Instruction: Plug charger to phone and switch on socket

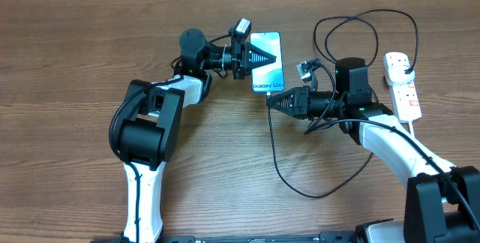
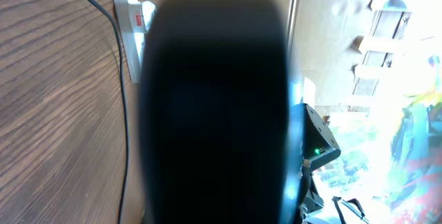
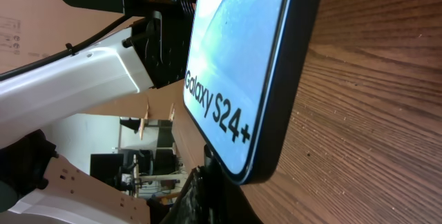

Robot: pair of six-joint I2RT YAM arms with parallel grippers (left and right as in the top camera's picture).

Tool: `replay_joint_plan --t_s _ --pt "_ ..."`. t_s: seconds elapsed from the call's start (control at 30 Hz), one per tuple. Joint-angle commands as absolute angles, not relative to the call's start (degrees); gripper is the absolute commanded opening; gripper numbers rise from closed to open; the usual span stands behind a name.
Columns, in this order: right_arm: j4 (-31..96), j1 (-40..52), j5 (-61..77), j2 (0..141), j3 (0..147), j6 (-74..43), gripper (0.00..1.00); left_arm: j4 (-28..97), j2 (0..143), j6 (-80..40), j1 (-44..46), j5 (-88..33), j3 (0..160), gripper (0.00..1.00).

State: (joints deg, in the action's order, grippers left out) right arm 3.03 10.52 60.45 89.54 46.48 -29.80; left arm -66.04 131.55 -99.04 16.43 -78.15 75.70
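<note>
The phone (image 1: 270, 69) is held screen-up in the air above the table's middle back, its light-blue screen reading "Galaxy S24+". My left gripper (image 1: 262, 57) reaches in from the left and is shut on the phone; in the left wrist view the phone is a dark blur (image 2: 214, 99). My right gripper (image 1: 271, 100) is shut on the connector end of the charger, right at the phone's bottom edge (image 3: 235, 65). The charger's black cable (image 1: 315, 196) loops across the table to its plug (image 1: 405, 64) in the white socket (image 1: 405, 93). Whether the connector is inside the port is hidden.
The socket lies at the right edge with its white cord running toward the front. It also shows in the left wrist view (image 2: 132, 23) with a red switch, beside the cable (image 2: 124, 113). Cable loops lie behind and in front of the right arm.
</note>
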Motion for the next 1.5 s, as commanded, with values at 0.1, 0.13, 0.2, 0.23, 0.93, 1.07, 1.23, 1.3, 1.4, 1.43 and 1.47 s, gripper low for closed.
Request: replay_joint_plan --t_s 0.1,0.13,0.2,0.23,0.93,1.07,1.23,1.3,1.4,1.43,1.47 --pt "1.76 10.35 60.10 89.71 46.46 -30.28 0.04 -66.76 131.24 -98.72 16.75 -78.00 76.99 0.04" --pt "1.72 10.35 60.51 89.71 46.46 -30.28 0.04 -66.76 131.24 -98.35 16.75 -77.97 76.99 0.04" --pt "1.72 10.35 60.64 89.71 46.46 -30.26 0.04 -66.76 131.24 -97.67 16.75 -78.00 76.99 0.04" --pt "1.72 10.35 60.62 89.71 46.46 -30.26 0.04 -66.76 131.24 -97.69 16.75 -77.97 76.99 0.04" --pt "1.96 9.23 60.03 89.71 46.46 -30.26 0.04 -66.78 131.24 -97.93 16.95 -77.60 76.99 0.04" --pt "1.98 9.23 60.01 89.71 46.44 -30.26 0.04 -66.78 131.24 -97.97 17.04 -77.36 76.99 0.04" --pt "2.00 9.26 60.03 89.71 46.46 -30.28 0.04 -66.76 131.24 -99.29 17.04 -77.25 76.99 0.04" --pt "2.02 9.26 60.03 89.71 46.46 -30.28 0.04 -66.74 131.24 -99.31 17.04 -77.19 76.99 0.04" --pt "2.20 9.26 60.03 89.71 46.46 -30.28 0.04 -66.74 131.24 -99.31 17.21 -76.44 76.99 0.04" --pt "2.24 9.26 60.03 89.71 46.46 -30.28 0.04 -66.74 131.24 -99.31 17.28 -76.44 76.99 0.04" --pt "2.24 9.26 60.03 89.71 46.44 -30.28 0.04 -66.74 131.24 -99.31 17.32 -76.42 76.97 0.04"
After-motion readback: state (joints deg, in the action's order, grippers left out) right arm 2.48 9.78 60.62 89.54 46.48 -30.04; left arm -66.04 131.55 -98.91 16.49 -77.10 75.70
